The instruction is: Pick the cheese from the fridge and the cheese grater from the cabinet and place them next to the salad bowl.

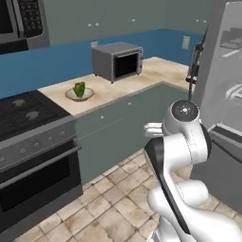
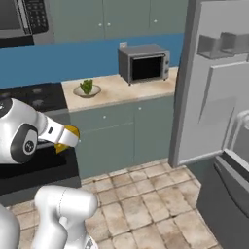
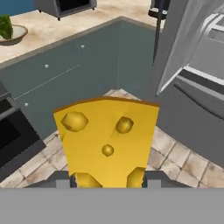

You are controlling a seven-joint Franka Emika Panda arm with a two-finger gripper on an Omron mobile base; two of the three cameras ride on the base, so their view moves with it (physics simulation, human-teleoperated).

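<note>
A: Hand view, kitchen floor below: the cheese (image 3: 107,142), a yellow-orange wedge with holes, sits clamped between the two fingers (image 3: 65,179), its broad face toward the camera.

B: So the fingers are closed on it?

A: Yes, closed on its lower edges, one at each side. From the right base view the wedge (image 2: 69,133) pokes out at the end of the arm, in the air above the tiles, well apart from the worktop (image 2: 121,90).

B: How will it handle?

A: Judging by its look, light and stiff enough to carry, though its flat sides may be slick and a hard squeeze could dent it. The present hold across the two flat flanks, low on the wedge, seems the sound place; the tapered end offers less to grip.

B: And the target?

A: The bowl (image 1: 79,94) with green salad rests on the worktop between stove (image 1: 28,113) and toaster oven (image 1: 117,60). The fridge (image 1: 224,90) stands open at right.
</note>
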